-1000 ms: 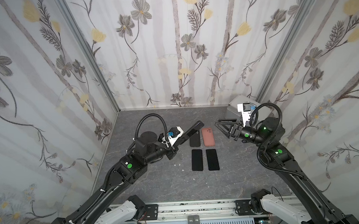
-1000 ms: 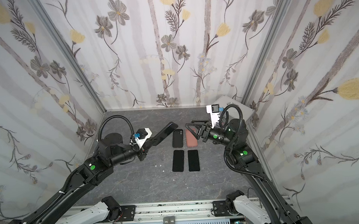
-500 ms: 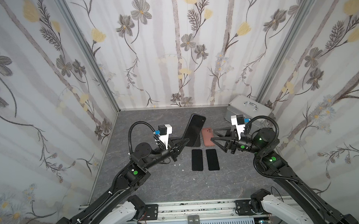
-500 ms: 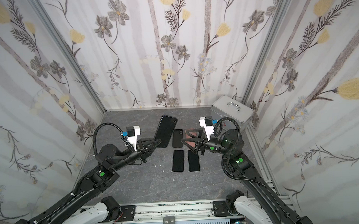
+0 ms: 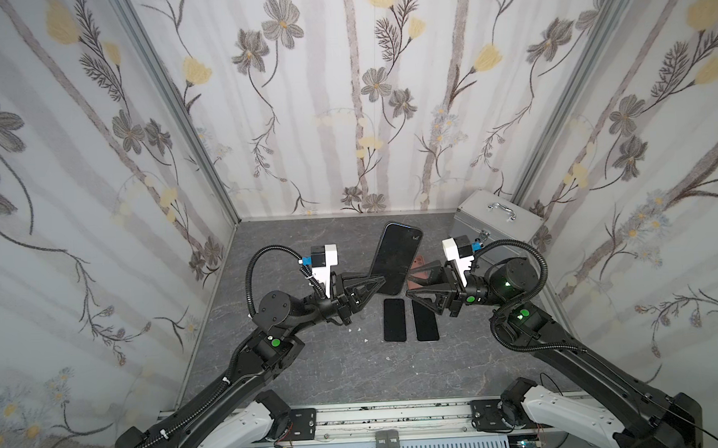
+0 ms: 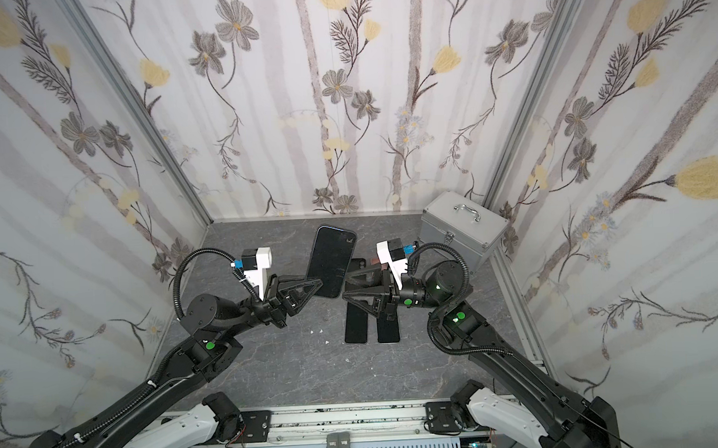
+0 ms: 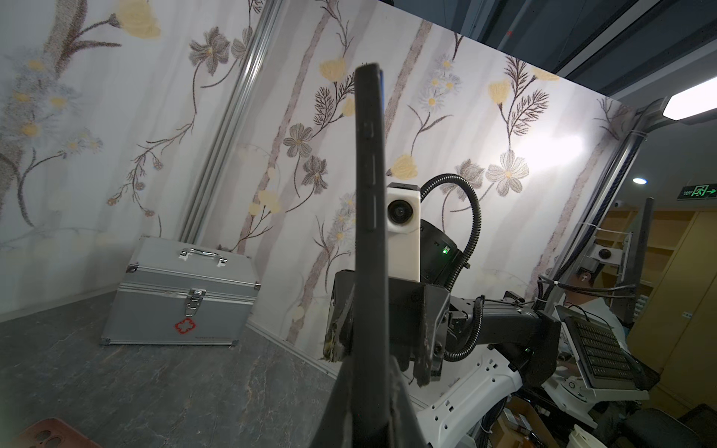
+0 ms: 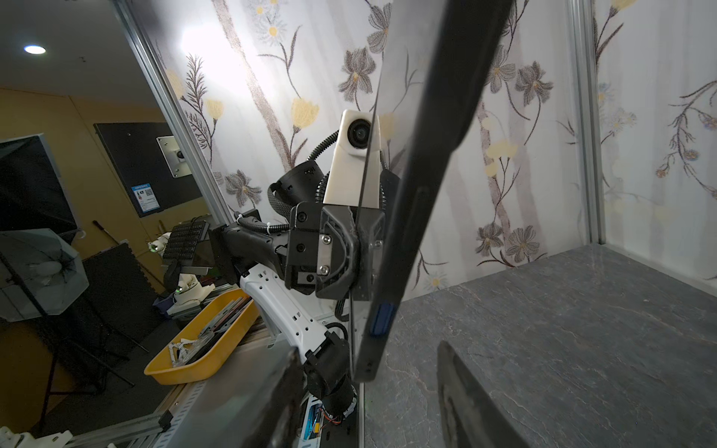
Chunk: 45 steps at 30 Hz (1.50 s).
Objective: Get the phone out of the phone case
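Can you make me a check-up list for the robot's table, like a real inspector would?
Surface: grey stone-look tabletop, flat.
Job's things: cased phone held up in the air, tilted.
Clutter: two black phones lying flat side by side; pink phone case behind them; silver first-aid case in the back right corner; small white bits.
End effectors: left end effector shut on the cased phone's lower edge; right end effector open at its lower corner, not gripping.
Cables: black ribbed hose looped at each wrist.
Surroundings: flowered walls, metal corner posts.
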{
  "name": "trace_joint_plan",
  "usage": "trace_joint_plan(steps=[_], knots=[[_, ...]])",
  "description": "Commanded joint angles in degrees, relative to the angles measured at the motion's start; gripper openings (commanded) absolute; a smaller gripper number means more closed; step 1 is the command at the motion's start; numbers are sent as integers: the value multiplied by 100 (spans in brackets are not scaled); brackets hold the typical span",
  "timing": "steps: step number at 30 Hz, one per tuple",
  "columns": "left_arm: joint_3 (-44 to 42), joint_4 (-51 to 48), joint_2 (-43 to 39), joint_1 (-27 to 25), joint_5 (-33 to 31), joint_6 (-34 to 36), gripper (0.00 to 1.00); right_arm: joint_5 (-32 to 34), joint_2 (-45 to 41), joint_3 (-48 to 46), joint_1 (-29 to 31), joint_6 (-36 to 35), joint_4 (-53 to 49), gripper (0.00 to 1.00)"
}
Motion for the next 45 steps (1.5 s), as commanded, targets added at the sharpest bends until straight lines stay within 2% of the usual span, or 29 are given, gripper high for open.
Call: trace_joint_plan(steps=[1,8,26,33,38,39,40,41,43,45], knots=[[17,596,10,3,117,-114,0,93,116,114,71,56,317,50],[26,628,45,4,126,-114,0,12,318,339,231,-173,-25,36],[21,645,96,3,265,-120,0,-74,524,575,405,-420,-469,8],[17,644,107,3,267,-98,0,10,454,579,407,-443,-538,0],[50,636,140,2,287,26,0,166,344,596,408,-476,-613,0],[48,621,133,2,245,111,13,250,294,596,409,-544,-687,0],[53,584,107,8,164,233,30,413,221,596,405,-645,-825,0],[59,478,74,12,43,404,44,596,142,603,407,-786,-1015,0],[187,19,26,20,-305,944,55,1011,-8,588,397,-1075,-1393,0],[470,-631,39,10,-679,1614,56,1305,-127,616,383,-1347,-1784,0]])
